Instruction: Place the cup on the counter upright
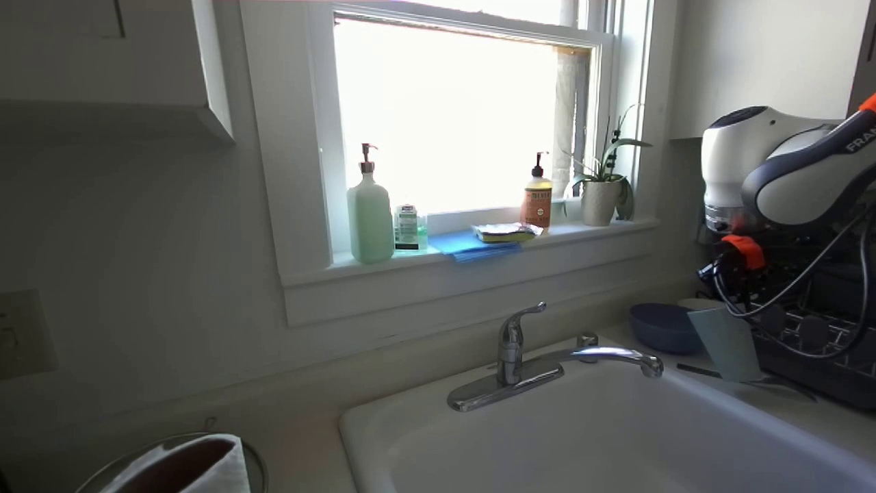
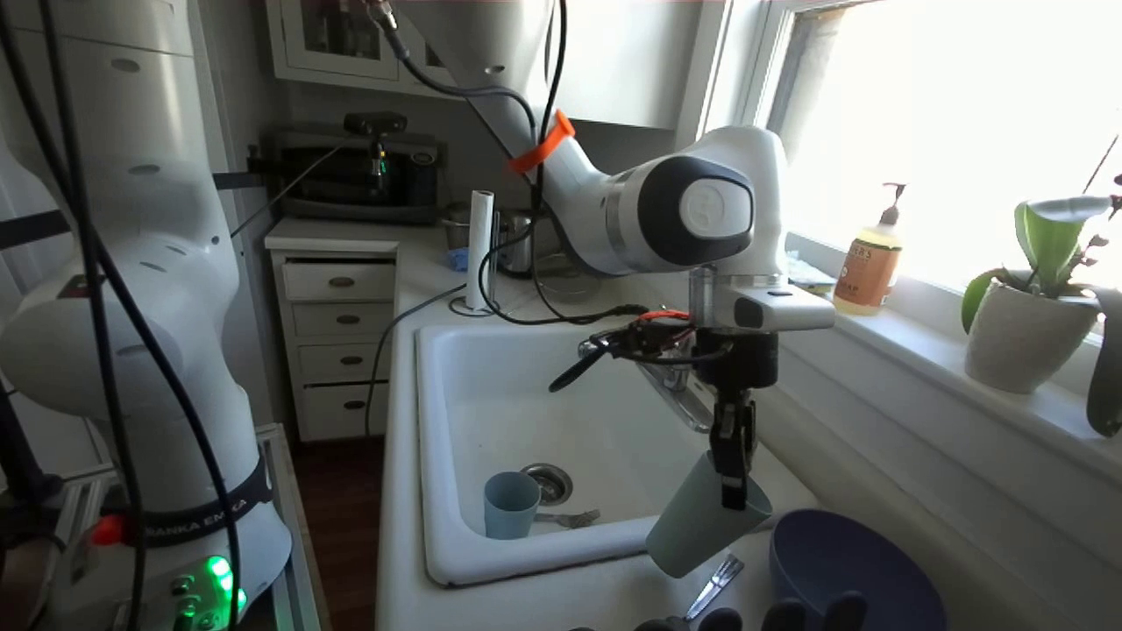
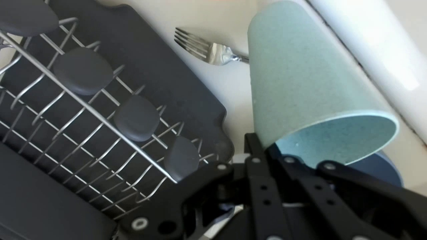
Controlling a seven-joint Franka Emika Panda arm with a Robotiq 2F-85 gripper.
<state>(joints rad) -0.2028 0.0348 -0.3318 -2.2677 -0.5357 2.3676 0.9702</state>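
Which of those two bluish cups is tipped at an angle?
The held cup, pinched by the gripper, is the tilted one. The other cup stands upright and ungripped in the sink, near the drain.

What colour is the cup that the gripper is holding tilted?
The cup is pale blue-green with faint speckles; the wrist view shows it best.

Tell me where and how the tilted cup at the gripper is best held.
The cup is probably best gripped by its rim wall, from above at the open end, one finger inside and one outside, as the gripper seems to do. No handle shows, the wall looks thin, and the mouth lies toward the gripper; in both exterior views the cup leans, mouth higher than base.
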